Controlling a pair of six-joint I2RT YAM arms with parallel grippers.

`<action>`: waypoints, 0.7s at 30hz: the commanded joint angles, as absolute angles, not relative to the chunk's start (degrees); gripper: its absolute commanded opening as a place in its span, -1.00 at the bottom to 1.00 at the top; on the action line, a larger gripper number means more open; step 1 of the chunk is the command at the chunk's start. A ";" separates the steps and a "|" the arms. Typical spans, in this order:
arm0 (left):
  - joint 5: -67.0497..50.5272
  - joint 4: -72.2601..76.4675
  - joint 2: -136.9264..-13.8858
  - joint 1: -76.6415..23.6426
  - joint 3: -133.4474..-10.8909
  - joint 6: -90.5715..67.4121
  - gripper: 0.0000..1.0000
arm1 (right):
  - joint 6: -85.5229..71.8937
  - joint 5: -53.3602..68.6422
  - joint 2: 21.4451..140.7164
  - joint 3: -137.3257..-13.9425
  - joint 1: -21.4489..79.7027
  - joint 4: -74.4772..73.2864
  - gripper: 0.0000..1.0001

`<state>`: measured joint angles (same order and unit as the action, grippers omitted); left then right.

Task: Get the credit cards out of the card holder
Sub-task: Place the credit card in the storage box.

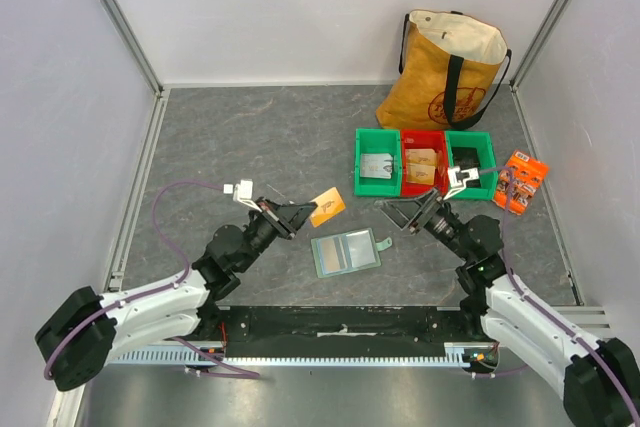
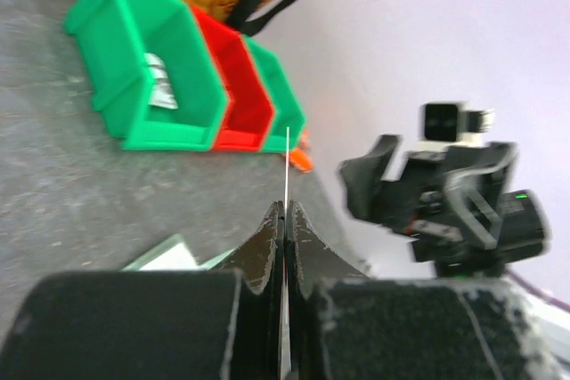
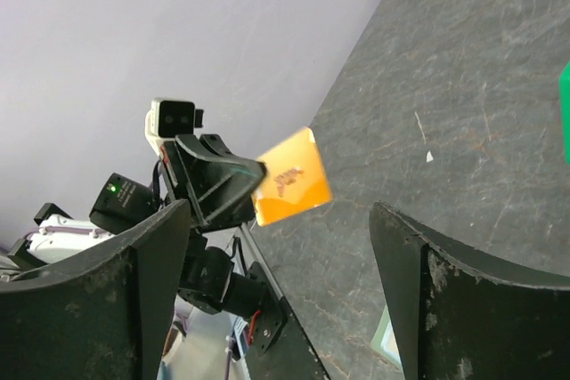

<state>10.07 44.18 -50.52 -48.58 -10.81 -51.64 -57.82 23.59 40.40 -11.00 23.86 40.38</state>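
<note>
Left gripper: my two black fingers are pressed together on one short edge of the credit card, holding it clear of the table.
Credit card: thin, flat rectangle with rounded corners, glossy orange-gold, with a small dark mark on its face. It sticks out past my left fingertips, above the table and just up-left of the card holder. From my left wrist it is edge-on, only a pale hairline.
Right gripper: my jaws stand wide apart with nothing between them, facing the card but well clear of it.
Right fingers: matte black pads with scuffed, pale-flecked edges.
Card holder: lies opened flat on the table between my two arms, touched by neither gripper. It has a pale-green border, two blue-grey pocket panels and a small tab on its right edge.
Table: grey, mottled, stone-like surface.
Bins: three moulded plastic bins in a row, green, red, green, at the far right.
Tote bag: mustard fabric with a cream lining, black straps and a round print, standing behind the bins.
Orange packet: lies flat, just right of the bins.
Hard to make out: whether any card sits in the holder's pockets; the mark on the card; what the pale items in the bins are. My left wrist view is blurred, and my own fingers cut off most of the holder there.
</note>
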 commanded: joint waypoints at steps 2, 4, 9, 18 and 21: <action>4.75 59.23 -52.03 -48.25 -10.20 -62.48 -0.96 | -55.73 13.46 42.18 -8.44 31.62 47.54 0.64; 3.61 59.94 -52.56 -48.25 -10.37 -63.36 -0.97 | -55.72 11.70 43.50 -8.00 33.57 49.21 0.61; 2.37 61.25 -54.23 -48.25 -10.55 -64.07 -0.97 | -56.42 10.20 46.40 -8.52 35.59 52.20 0.55; 1.50 66.00 -58.18 -48.25 -11.69 -66.18 -0.97 | -58.27 9.40 55.71 -9.40 39.46 62.03 0.32; 0.97 68.28 -60.46 -48.25 -12.04 -67.41 -0.96 | -58.62 9.58 59.58 -10.19 41.83 67.49 0.22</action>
<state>2.33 61.78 -58.15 -48.56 -10.46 -64.12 -58.06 10.52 56.18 -8.19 39.46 56.31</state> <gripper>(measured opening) 0.025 0.629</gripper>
